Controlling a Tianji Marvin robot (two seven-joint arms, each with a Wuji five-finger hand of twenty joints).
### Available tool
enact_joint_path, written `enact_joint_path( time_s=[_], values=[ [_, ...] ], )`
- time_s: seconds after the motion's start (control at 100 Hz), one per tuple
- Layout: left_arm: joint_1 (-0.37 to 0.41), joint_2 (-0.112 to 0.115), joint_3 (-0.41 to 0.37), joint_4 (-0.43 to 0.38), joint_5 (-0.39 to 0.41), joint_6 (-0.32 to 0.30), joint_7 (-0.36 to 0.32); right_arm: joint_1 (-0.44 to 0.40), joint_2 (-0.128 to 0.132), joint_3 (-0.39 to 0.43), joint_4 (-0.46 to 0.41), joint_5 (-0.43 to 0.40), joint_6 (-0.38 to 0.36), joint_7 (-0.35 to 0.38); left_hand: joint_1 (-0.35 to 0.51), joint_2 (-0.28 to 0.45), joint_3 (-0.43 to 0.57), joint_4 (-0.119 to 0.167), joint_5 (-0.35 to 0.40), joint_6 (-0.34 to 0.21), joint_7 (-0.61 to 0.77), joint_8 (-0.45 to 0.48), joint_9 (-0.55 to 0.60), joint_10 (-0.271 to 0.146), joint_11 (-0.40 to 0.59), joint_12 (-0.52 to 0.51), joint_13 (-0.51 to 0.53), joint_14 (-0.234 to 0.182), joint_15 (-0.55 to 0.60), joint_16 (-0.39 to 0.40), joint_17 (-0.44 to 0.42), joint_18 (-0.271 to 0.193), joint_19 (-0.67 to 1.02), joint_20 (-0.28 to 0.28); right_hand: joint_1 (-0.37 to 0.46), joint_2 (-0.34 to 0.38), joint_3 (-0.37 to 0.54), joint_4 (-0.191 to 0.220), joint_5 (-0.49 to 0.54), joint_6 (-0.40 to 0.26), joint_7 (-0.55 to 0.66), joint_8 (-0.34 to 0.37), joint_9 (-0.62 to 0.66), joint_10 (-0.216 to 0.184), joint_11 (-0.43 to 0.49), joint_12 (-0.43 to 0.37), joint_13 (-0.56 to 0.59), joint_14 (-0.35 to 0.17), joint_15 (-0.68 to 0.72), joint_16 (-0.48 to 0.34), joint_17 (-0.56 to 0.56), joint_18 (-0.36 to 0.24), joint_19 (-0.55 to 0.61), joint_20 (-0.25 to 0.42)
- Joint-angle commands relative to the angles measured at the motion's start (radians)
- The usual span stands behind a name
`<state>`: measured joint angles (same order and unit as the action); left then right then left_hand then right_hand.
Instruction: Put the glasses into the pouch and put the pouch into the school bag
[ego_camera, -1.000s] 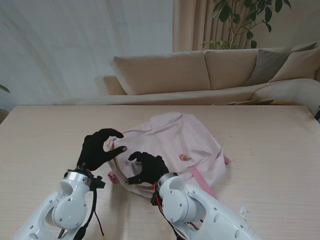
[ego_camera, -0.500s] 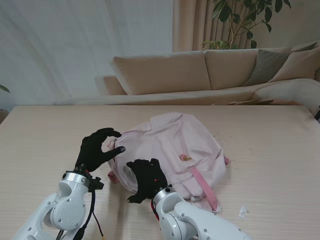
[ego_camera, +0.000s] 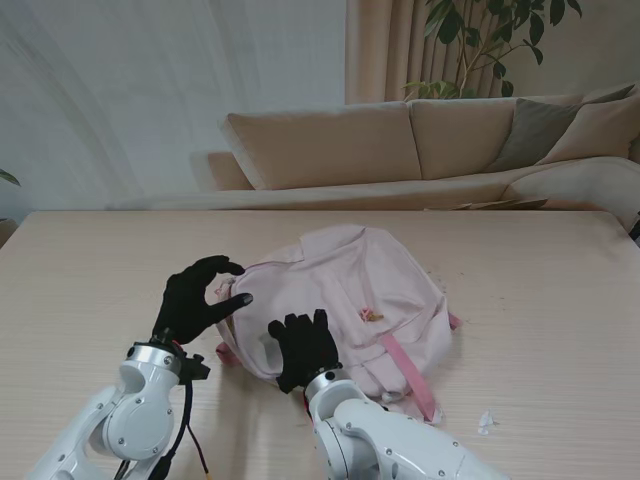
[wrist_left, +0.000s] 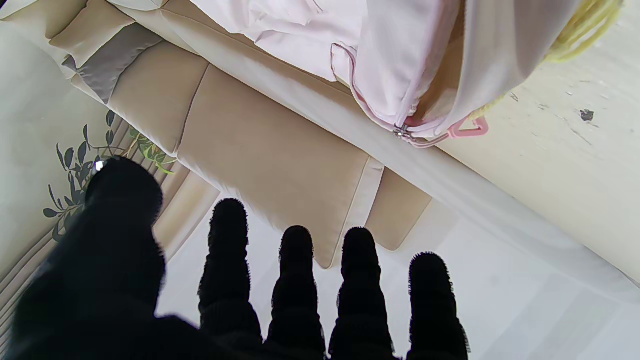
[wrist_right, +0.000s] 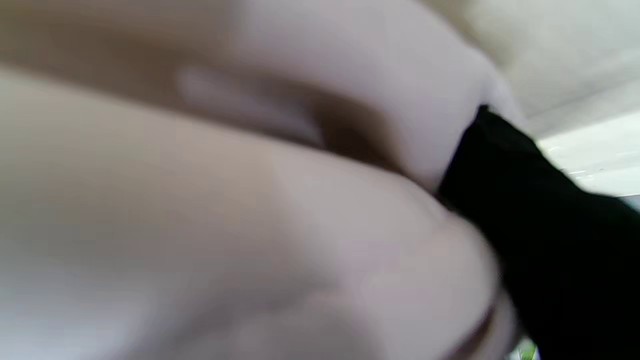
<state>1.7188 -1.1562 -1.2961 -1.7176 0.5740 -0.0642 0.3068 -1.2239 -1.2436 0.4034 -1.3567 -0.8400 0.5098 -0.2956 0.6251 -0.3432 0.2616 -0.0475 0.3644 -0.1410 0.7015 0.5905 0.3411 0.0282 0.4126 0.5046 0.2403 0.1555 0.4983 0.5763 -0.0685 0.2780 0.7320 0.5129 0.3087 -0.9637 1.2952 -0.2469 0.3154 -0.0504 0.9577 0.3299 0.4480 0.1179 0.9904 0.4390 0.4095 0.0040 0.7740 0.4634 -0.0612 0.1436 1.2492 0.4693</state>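
The pink school bag (ego_camera: 350, 285) lies on its side in the middle of the table. My left hand (ego_camera: 195, 298) hovers at the bag's left edge, thumb and fingers curved apart, with nothing in it. In the left wrist view its fingers (wrist_left: 295, 280) are spread, and the bag's zipped mouth (wrist_left: 400, 60) with a pink zipper pull (wrist_left: 467, 127) gapes slightly; a yellow edge (wrist_left: 585, 25) shows beside it. My right hand (ego_camera: 303, 345) rests on the bag's near side, fingers half curled. The right wrist view is a blur of pink fabric (wrist_right: 300, 225) with one black finger (wrist_right: 540, 225). Glasses and pouch are hidden.
A pink strap (ego_camera: 405, 375) trails from the bag toward me on the right. A small pale scrap (ego_camera: 486, 422) lies on the table near the right front. A beige sofa (ego_camera: 400, 150) stands beyond the table's far edge.
My right hand has moved down at the bag's near side, closed a little and turned, and its fingers now lie half curled on the bag. The bag's near flap has flattened. The left hand has barely moved.
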Motion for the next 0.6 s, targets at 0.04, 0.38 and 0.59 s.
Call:
enact_joint_path(
  time_s=[0.04, 0.38, 0.59],
  values=[
    [0.003, -0.009, -0.003, -0.003, -0.009, 0.007, -0.011, 0.02, -0.009, 0.006, 0.04, -0.014, -0.009, -0.017, -0.016, 0.027, -0.042, 0.029, -0.007, 0.021, -0.006, -0.017, -0.024, -0.003, 0.004, -0.01, -0.024, -0.015, -0.018, -0.017, -0.015, 0.009, -0.047, -0.011, 0.122, 0.071, 0.056, 0.072, 0.216, -0.092, 0.058, 0.058, 0.271, -0.048, 0.063, 0.041, 0.293, 0.052, 0.167, 0.066, 0.076, 0.047, 0.101, 0.003],
    [0.006, -0.006, -0.052, 0.041, 0.013, 0.069, -0.02, 0.002, -0.001, 0.118, 0.027, -0.032, -0.046, -0.12, 0.003, 0.061, -0.03, 0.028, 0.145, 0.105, 0.005, -0.034, 0.017, 0.018, 0.018, -0.009, -0.005, 0.001, -0.007, -0.015, -0.017, 0.02, -0.028, 0.002, 0.254, 0.066, 0.134, -0.092, 0.636, -0.32, 0.235, -0.032, 0.733, -0.032, 0.064, -0.007, 0.636, 0.058, 0.259, 0.008, 0.285, 0.097, 0.151, 0.061],
    [0.0, -0.019, -0.058, 0.077, -0.056, 0.167, -0.014, -0.038, 0.014, 0.208, -0.039, -0.035, -0.105, -0.162, 0.014, 0.063, -0.031, 0.026, 0.121, 0.128, -0.038, -0.063, -0.006, 0.02, 0.01, -0.017, -0.03, 0.001, -0.017, -0.019, -0.018, 0.016, -0.068, -0.014, 0.254, 0.04, 0.175, -0.103, 0.66, -0.333, 0.232, 0.001, 0.748, -0.024, 0.06, 0.009, 0.646, 0.065, 0.274, -0.01, 0.29, 0.096, 0.16, 0.069]
  ],
)
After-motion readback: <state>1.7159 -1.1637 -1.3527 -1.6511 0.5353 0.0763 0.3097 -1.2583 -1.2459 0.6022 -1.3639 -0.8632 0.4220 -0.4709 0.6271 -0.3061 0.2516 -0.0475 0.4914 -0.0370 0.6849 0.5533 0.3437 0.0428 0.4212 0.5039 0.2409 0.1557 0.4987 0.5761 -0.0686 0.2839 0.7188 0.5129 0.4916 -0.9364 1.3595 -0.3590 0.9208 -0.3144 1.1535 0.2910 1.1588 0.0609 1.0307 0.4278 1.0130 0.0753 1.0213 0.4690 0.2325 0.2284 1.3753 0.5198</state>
